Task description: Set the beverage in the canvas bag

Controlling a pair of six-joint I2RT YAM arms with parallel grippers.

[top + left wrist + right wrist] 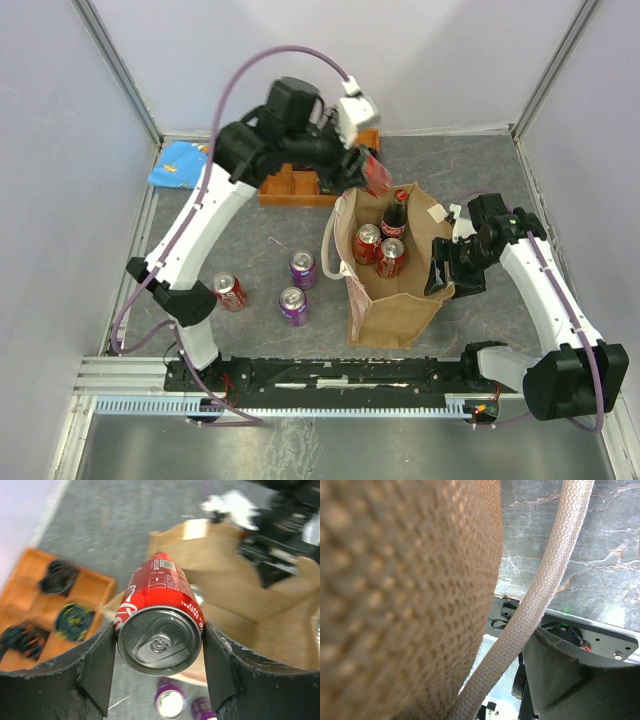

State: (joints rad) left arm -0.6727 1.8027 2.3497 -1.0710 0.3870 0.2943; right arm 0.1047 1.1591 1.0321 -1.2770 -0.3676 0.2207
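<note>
Left gripper (159, 647): the fingers (97, 670) press on either side of the held can (160, 625); a firm grip, nothing slack.
Held can: red, lying tilted with its pull-tab top toward the wrist camera. From above it hangs in the air at the far rim of the bag (395, 290), near the right end of the tray (290, 188). It is not in the bag yet.
Bag: tan canvas, standing upright in the middle of the table (250, 235), mouth open, pale handles drooping over both sides.
Inside the bag: two red cans (367, 243) side by side, and behind them a dark bottle (396, 215) with a red cap. They fill the far half of the opening, right under the held can.
Right gripper (443, 265): against the bag's right wall at the rim. Its wrist camera sees coarse canvas and a handle strap (540, 580) up close, with the grey table and black robot parts beyond. Its fingers stand part open.
Tray: orange, with compartments holding small dark round things, blurred.
Loose on the table: two purple cans (298, 287) left of the bag, a red can on the table (229, 291) further left, and a blue packet (180, 165) in the far left corner.
</note>
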